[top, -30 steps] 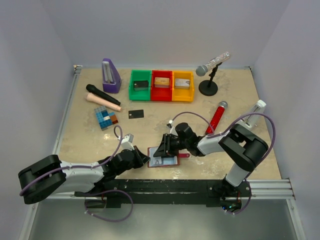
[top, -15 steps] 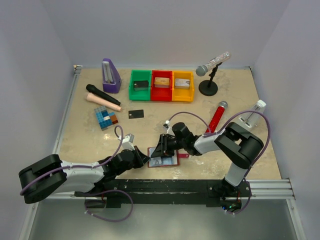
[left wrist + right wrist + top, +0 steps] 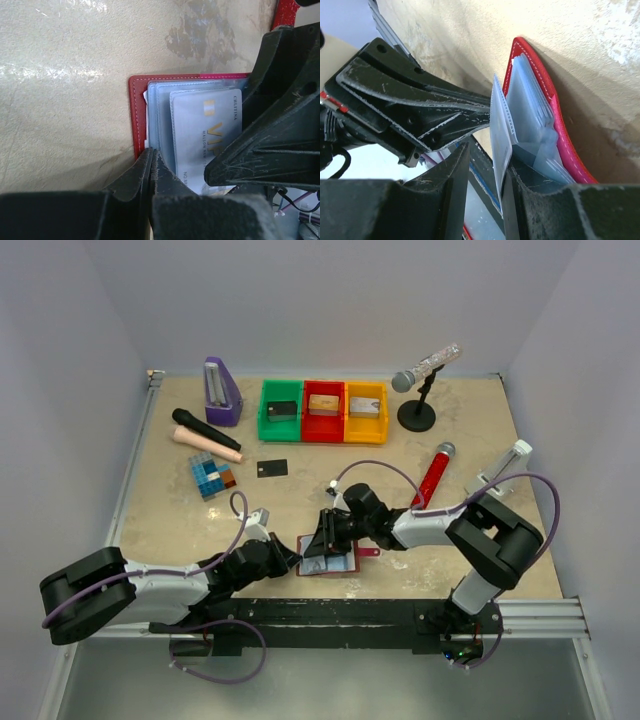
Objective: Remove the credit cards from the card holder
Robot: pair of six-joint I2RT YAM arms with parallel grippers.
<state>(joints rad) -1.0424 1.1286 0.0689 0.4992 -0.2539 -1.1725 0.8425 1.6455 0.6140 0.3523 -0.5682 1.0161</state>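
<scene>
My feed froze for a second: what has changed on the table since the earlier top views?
Only the right arm's elbow shifted, ending slightly right and nearer. The right gripper stays at the open card holder, fingers either side of a clear pocket; the left gripper stays at its left edge. Nothing grabbed or released; black card unmoved.

From above, the right gripper [image 3: 326, 536] covers part of the card holder [image 3: 345, 566], and in the left wrist view its dark finger hides the right end of the silvery-grey card [image 3: 200, 125] (the gold lettering runs under it, the small print only partly readable). The holder's lower edge disappears behind the left gripper [image 3: 151, 167], and whether the right gripper truly pinches the clear pocket [image 3: 500, 130] cannot be told.
</scene>
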